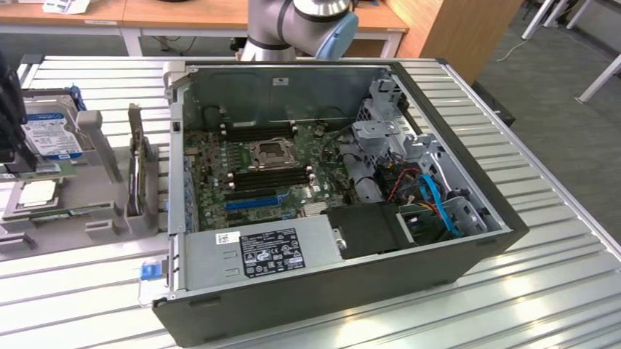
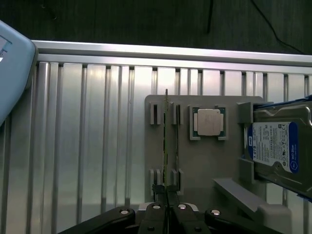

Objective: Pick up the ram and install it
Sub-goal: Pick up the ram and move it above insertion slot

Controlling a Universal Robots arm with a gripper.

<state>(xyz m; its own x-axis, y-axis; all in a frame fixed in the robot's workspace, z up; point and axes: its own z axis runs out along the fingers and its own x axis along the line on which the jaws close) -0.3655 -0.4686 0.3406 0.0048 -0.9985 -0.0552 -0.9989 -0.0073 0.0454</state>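
Observation:
The ram (image 2: 165, 141) is a thin green stick held on edge above the slots of a grey holder (image 2: 204, 175). In the exterior view the ram (image 1: 70, 213) is raised above that holder (image 1: 97, 167), to the exterior view's left of the open computer case (image 1: 321, 291). My gripper (image 2: 166, 194) hangs above the holder with its fingers shut on the ram. Its fingertips (image 2: 159, 195) overlap one end of the stick in the picture. The ram is out of its slots, held in my gripper. Black memory slots (image 1: 272, 174) lie beside the processor socket (image 1: 270, 153) on the motherboard.
The holder carries a processor chip (image 2: 208, 122), a hard drive (image 2: 275, 146) with a blue-white label and a dark expansion card (image 1: 141, 174) on edge. The case has tall walls, a power supply (image 1: 257, 251) and cables (image 1: 427, 193). The arm (image 1: 301, 22) rises behind the case.

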